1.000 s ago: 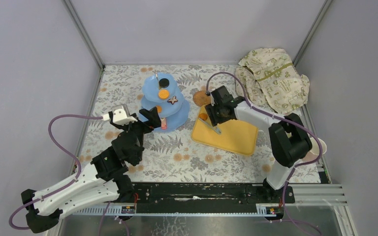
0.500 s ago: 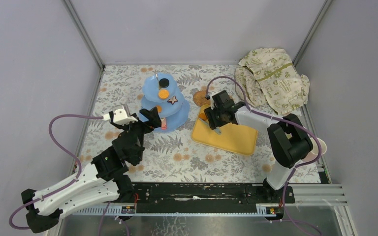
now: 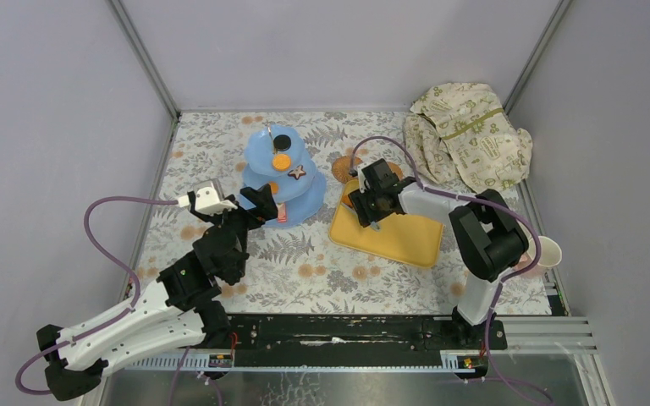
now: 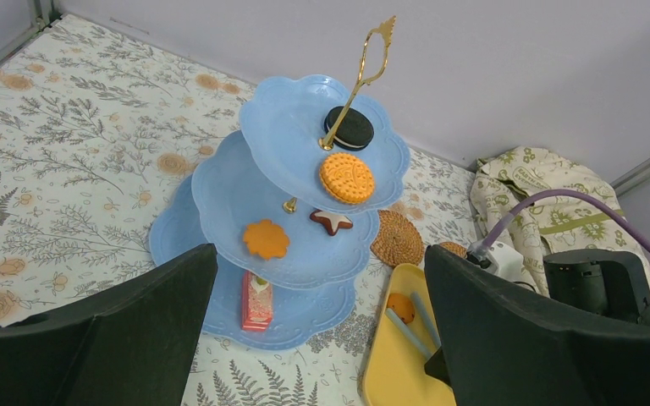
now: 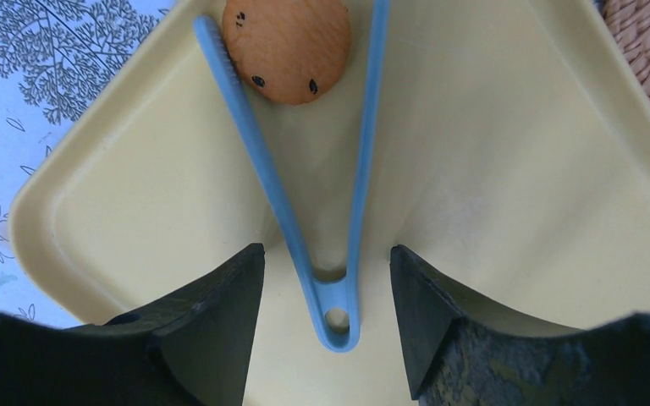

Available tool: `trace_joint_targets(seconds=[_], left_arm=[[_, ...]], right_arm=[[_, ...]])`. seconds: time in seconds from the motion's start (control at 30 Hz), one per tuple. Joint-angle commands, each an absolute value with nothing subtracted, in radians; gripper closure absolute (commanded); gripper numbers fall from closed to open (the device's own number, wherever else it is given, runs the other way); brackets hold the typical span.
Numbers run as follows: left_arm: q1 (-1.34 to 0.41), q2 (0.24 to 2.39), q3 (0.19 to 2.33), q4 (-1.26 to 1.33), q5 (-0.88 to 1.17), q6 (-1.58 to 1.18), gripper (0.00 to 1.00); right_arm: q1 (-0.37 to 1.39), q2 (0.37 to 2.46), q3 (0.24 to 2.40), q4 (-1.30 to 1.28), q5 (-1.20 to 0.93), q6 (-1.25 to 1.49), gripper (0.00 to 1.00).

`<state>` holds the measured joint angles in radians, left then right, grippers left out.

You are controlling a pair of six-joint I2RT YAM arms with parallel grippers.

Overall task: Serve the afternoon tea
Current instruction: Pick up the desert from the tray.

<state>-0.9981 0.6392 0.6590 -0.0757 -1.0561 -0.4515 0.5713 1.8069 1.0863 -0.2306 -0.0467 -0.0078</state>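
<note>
The light-blue three-tier stand stands at the back left and holds toy biscuits and a pink cake slice. My left gripper is open and empty just in front of it. My right gripper is open, low over the yellow tray. Its fingers straddle the hinge end of the blue tongs without touching them. An orange bun lies between the tong tips. Two woven coasters lie behind the tray. One pale cup stands at the right edge; the other is out of view.
The cream cloth with green print is bunched in the back right corner. Grey walls and metal frame posts enclose the floral table cover. The right arm's forearm reaches over the tray's right side.
My right gripper has moved left and nearer along the tray to the tongs' hinge end, and its elbow has swung left, uncovering the cup. The left arm has not moved.
</note>
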Motion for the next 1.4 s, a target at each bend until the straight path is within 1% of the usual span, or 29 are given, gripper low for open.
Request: trace_joint_targets(seconds=[0.0,0.17,0.33,0.5,0.57,0.6,0.67,0.9,1.0,1.37], left_arm=[[-0.991,0.643,0.655,-0.064,-1.09,-0.451,0.0],[-0.992,0.643,0.653,-0.064,-1.094,-0.451,0.0],[-0.991,0.644,0.655,-0.063,-1.094,-0.45,0.0],[-0.991,0.639,0.653,-0.064,-1.096,-0.452,0.0],[-0.991,0.635,0.653,-0.065,-1.095,-0.453,0.0],[-0.992,0.635,0.653,-0.065,-1.096,-0.453,0.0],[-0.992,0.634,0.653,-0.067,-1.095,-0.454,0.0],[-0.991,0.625,0.652,-0.071,-1.098,-0.456,0.0],[-0.992,0.623,0.653,-0.073,-1.103,-0.456,0.0],[-0.99,0.615,0.658,-0.076,-1.138,-0.472,0.0]], right_arm=[[0.58,1.825,1.118,-0.212,-0.061,-0.036,0.37],[0.578,1.84,1.134,-0.213,-0.067,-0.045,0.38],[0.578,1.854,1.147,-0.219,-0.092,-0.048,0.43],[0.575,1.864,1.153,-0.224,-0.128,-0.049,0.53],[0.574,1.865,1.156,-0.227,-0.143,-0.051,0.6],[0.572,1.866,1.16,-0.231,-0.151,-0.05,0.65],[0.571,1.868,1.167,-0.239,-0.163,-0.05,0.7],[0.57,1.857,1.175,-0.251,-0.175,-0.049,0.79],[0.568,1.845,1.176,-0.257,-0.175,-0.049,0.82],[0.569,1.779,1.185,-0.294,-0.165,-0.048,0.85]])
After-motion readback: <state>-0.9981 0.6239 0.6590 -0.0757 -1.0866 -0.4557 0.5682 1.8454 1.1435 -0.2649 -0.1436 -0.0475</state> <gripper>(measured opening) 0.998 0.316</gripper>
